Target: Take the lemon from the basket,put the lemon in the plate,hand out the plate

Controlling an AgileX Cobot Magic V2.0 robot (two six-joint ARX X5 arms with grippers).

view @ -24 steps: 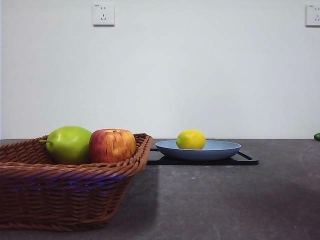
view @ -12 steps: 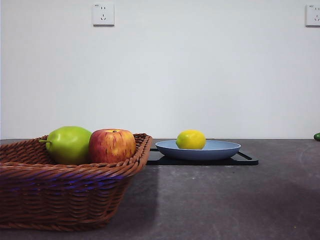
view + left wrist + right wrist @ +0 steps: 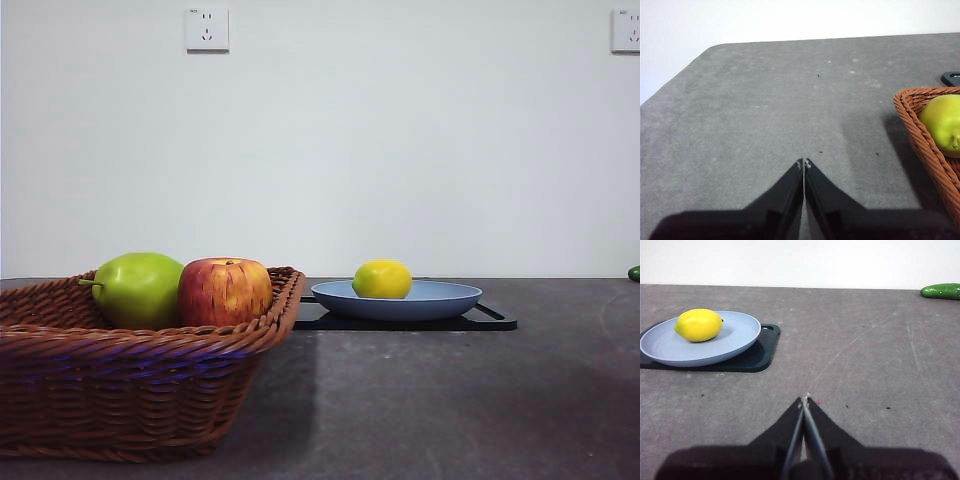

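Nothing has moved since earlier: bright yellow oval lemon [image 3: 381,279] already rests on the round light-blue plate [image 3: 440,302], outside the brown wicker basket [image 3: 150,385]; left gripper [image 3: 803,163] and right gripper [image 3: 804,401] both wait pressed together, handing out remains.

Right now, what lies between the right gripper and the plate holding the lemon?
Only bare table, seen in the right wrist view: the right gripper is shut, apart from the plate and lemon.

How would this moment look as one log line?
lemon: on plate | basket: pear, apple | left gripper: shut, idle | right gripper: shut, idle
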